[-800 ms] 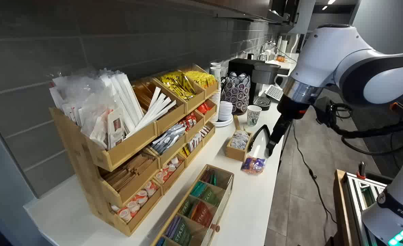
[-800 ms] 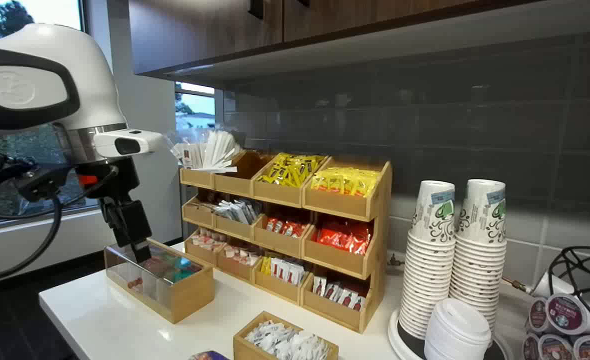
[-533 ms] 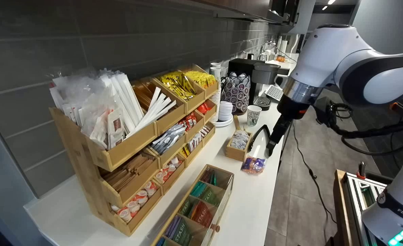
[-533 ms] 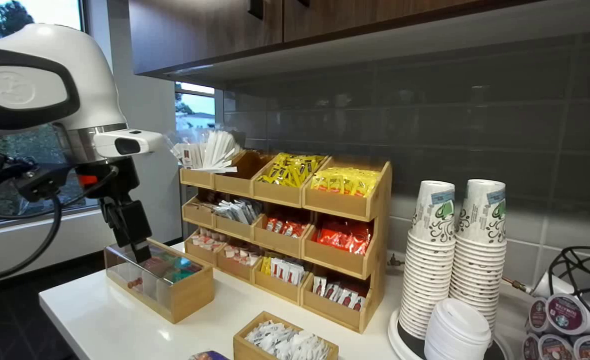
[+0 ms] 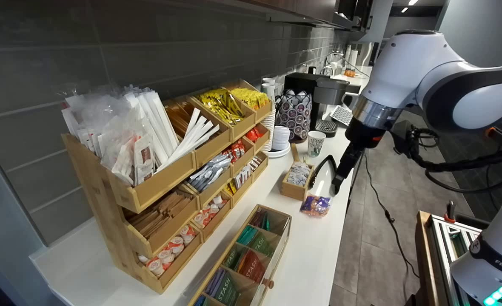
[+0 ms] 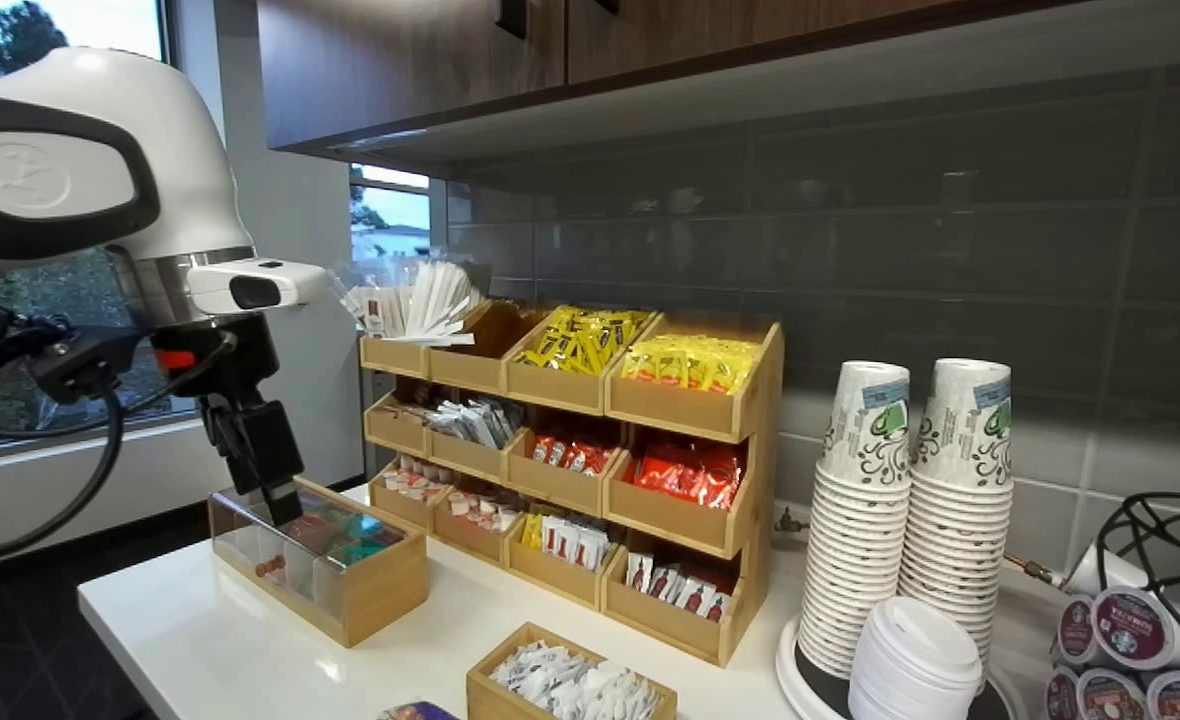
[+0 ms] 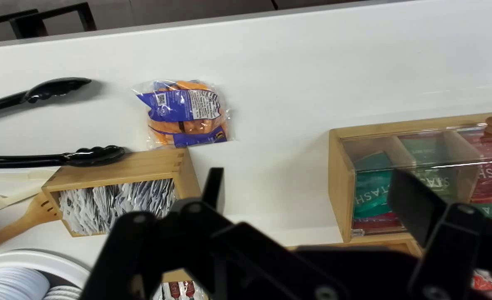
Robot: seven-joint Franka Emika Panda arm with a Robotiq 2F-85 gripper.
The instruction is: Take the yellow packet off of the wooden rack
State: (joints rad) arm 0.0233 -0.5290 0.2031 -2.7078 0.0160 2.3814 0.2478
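Note:
The light-wood stepped rack stands against the tiled wall; it also shows in an exterior view. Golden-yellow packets lie heaped in two top-tier compartments, one heap at the end near the cups and one heap beside it. They also show in an exterior view. No single packet stands apart. My gripper is open, with nothing between its fingers. It hangs over the counter in front of the rack, well away from the yellow heaps. In the wrist view the rack is mostly hidden behind the gripper.
A lidded wooden tea box stands before the rack. A small wooden tray of white sachets, an orange-and-purple bag and black tongs lie nearby. Stacked paper cups stand beside the rack; a cabinet overhangs it.

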